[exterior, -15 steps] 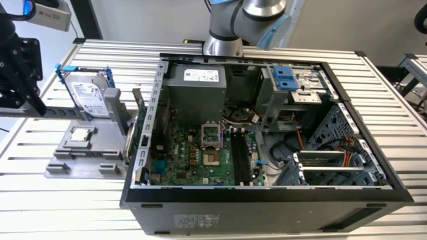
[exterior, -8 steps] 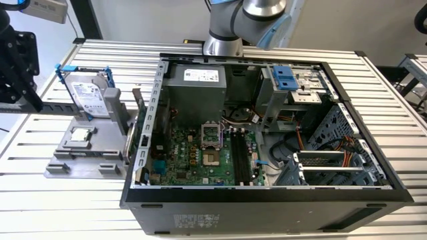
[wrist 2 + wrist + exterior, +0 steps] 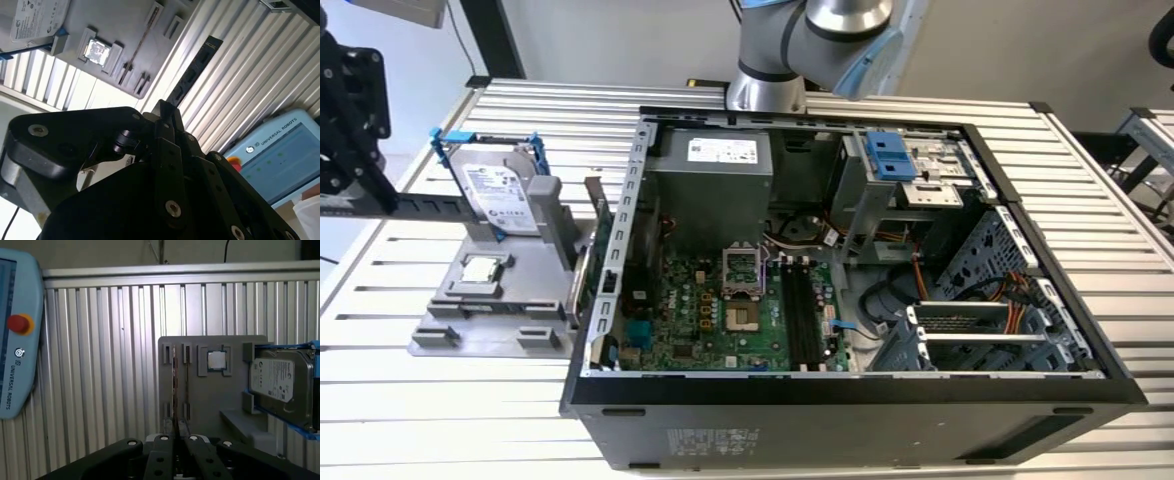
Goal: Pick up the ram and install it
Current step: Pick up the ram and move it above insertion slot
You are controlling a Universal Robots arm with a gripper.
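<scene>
One ram (image 3: 174, 382) stands on edge in a slot of the grey holder (image 3: 200, 405), seen as a thin strip; it also shows in the second wrist view (image 3: 142, 39) and in the exterior view (image 3: 602, 215), next to the computer case. In the first wrist view my gripper (image 3: 176, 428) is short of the holder, in line with that ram and apart from it. Its fingers (image 3: 166, 112) are shut with another ram between them. The black gripper body (image 3: 350, 120) is at the exterior view's left edge. The motherboard's long memory slots (image 3: 802, 305) lie inside the open case.
The holder also carries a silver hard drive in a blue frame (image 3: 498, 190) and a small square processor chip (image 3: 480, 268). The open case (image 3: 854, 390) has raised walls, cables and a drive cage. A teach pendant (image 3: 15, 335) lies on the ribbed metal table (image 3: 100, 365).
</scene>
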